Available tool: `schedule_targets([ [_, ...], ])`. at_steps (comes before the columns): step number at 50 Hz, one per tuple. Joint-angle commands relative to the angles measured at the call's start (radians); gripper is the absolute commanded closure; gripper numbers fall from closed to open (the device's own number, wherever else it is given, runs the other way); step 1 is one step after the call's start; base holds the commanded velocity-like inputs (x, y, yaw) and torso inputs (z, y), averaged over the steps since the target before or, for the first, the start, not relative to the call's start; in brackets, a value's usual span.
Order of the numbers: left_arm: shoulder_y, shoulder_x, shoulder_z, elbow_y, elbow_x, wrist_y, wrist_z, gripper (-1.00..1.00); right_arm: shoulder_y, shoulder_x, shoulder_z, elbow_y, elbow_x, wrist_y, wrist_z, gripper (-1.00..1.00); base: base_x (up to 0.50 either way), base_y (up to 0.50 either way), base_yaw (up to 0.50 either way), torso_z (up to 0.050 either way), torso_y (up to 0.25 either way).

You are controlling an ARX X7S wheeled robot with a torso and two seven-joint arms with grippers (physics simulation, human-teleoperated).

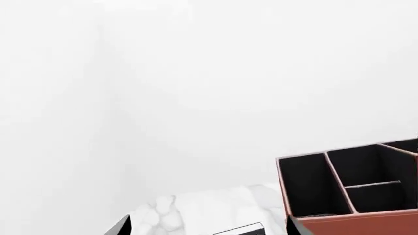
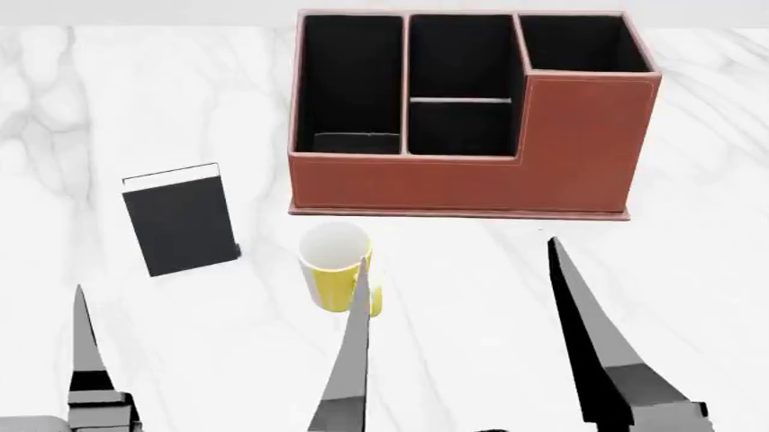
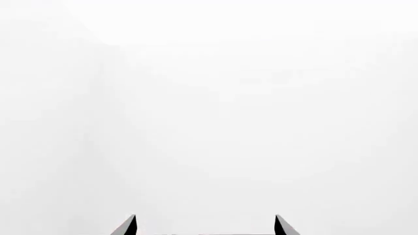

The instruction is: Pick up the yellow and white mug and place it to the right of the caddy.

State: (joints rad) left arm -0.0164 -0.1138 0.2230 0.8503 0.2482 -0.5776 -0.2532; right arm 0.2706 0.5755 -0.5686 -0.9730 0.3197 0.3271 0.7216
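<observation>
Head view: black book [image 2: 180, 219] left of mug [image 2: 334, 267], caddy [image 2: 469, 117] behind, both tools released

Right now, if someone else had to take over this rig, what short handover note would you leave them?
Left gripper: open, empty, at the front left, well to the left of the mug.
Right gripper: open, empty; its fingers are spread in the wrist view.
Mug: upright on the marble table, in front of the caddy toward its left half, apart from it. A black book stands to the mug's left.
Done: nothing; the mug is not grasped.
Left: grasp the mug, lift it, set it on the bare table to the caddy's right.
</observation>
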Motion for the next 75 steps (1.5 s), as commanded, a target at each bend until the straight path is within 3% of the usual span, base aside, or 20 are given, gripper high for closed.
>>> schedule_targets([
  [1,0.004,0.113,0.006,0.197,0.278,-0.054,0.109,-1.00,0.922,0.451,-1.085,-0.074,0.278,-0.290,0.844,-1.00,0.00,0.00,0.00,0.000,0.000],
  [4,0.011,0.113,0.014,0.197,0.305,-0.018,0.088,-1.00,1.002,0.475,-1.182,-0.074,0.275,-0.329,0.849,-1.00,0.00,0.00,0.00,0.000,0.000],
  [18,0.049,0.114,0.075,0.197,0.597,0.096,-0.051,-1.00,1.140,0.535,-1.279,-0.074,0.292,-0.396,0.849,-1.00,0.00,0.00,0.00,0.000,0.000],
  [24,0.099,0.114,-0.031,0.197,0.581,0.179,-0.213,-1.00,1.198,0.577,-1.347,-0.074,0.253,-0.456,0.849,-1.00,0.00,0.00,0.00,0.000,0.000],
  [25,0.103,0.114,-0.053,0.197,0.632,0.184,-0.295,-1.00,1.213,0.578,-1.365,-0.074,0.245,-0.462,0.849,-1.00,0.00,0.00,0.00,0.000,0.000],
  [28,0.043,0.114,0.032,0.197,0.817,0.101,-0.399,-1.00,1.217,0.577,-1.368,-0.074,0.243,-0.470,0.849,-1.00,0.00,0.00,0.00,0.000,0.000],
  [29,-0.107,-0.036,0.182,0.197,0.967,-0.049,-0.249,-1.00,1.228,0.570,-1.378,-0.074,0.240,-0.467,0.849,-1.00,0.00,0.00,0.00,0.000,0.000],
  [30,0.043,0.114,0.032,0.197,0.817,0.101,-0.399,-1.00,1.232,0.567,-1.381,-0.074,0.238,-0.472,0.849,-1.00,0.00,0.00,0.00,0.000,0.000],
  [31,0.167,0.114,-0.118,0.197,0.667,0.251,-0.549,-1.00,1.236,0.566,-1.384,-0.074,0.239,-0.471,0.849,-1.00,0.00,0.00,0.00,0.000,0.000],
  [32,0.197,0.114,-0.214,0.197,0.643,0.246,-0.637,-1.00,1.242,0.564,-1.389,-0.074,0.240,-0.468,0.849,-1.00,0.00,0.00,0.00,0.000,0.000],
  [35,0.505,0.114,-0.523,0.197,0.316,0.527,-0.940,-1.00,1.255,0.552,-1.388,-0.074,0.255,-0.456,0.849,-1.00,0.00,0.00,0.00,0.000,0.000],
  [37,0.662,0.114,-0.611,0.197,0.218,0.645,-1.104,-1.00,1.247,0.542,-1.363,-0.074,0.275,-0.441,0.849,-1.00,0.00,0.00,0.00,0.000,0.000],
  [42,0.722,0.114,-0.616,0.197,0.291,0.636,-1.304,-1.00,1.233,0.548,-1.343,-0.074,0.278,-0.436,0.849,-1.00,0.00,0.00,0.00,0.000,0.000],
  [46,0.691,0.114,-0.711,0.197,0.218,0.601,-1.317,-1.00,1.249,0.566,-1.368,-0.074,0.270,-0.451,0.849,-1.00,0.00,0.00,0.00,0.000,0.000],
  [48,0.640,0.114,-0.867,0.197,0.092,0.543,-1.317,-1.00,1.252,0.561,-1.374,-0.074,0.264,-0.452,0.849,-1.00,0.00,0.00,0.00,0.000,0.000],
  [52,0.630,0.114,-0.992,0.197,-0.061,0.501,-1.317,-1.00,1.253,0.559,-1.375,-0.074,0.262,-0.454,0.849,-1.00,0.00,0.00,0.00,0.000,0.000],
  [57,0.623,0.114,-0.931,0.197,0.040,0.490,-1.317,-1.00,1.250,0.562,-1.373,-0.074,0.256,-0.456,0.849,-1.00,0.00,0.00,0.00,0.000,0.000],
  [61,0.640,0.114,-0.771,0.197,0.211,0.504,-1.317,-1.00,1.217,0.566,-1.341,-0.074,0.251,-0.460,0.849,-1.00,0.00,0.00,0.00,0.000,0.000],
  [62,0.686,0.114,-0.732,0.197,0.234,0.572,-1.317,-1.00,1.211,0.566,-1.330,-0.074,0.251,-0.446,0.849,-1.00,0.00,0.00,0.00,0.000,0.000],
  [75,0.709,0.114,-0.759,0.197,0.195,0.595,-1.317,-1.00,1.198,0.586,-1.323,-0.074,0.240,-0.485,0.849,-1.00,0.00,-0.15,0.00,0.000,0.000],
])
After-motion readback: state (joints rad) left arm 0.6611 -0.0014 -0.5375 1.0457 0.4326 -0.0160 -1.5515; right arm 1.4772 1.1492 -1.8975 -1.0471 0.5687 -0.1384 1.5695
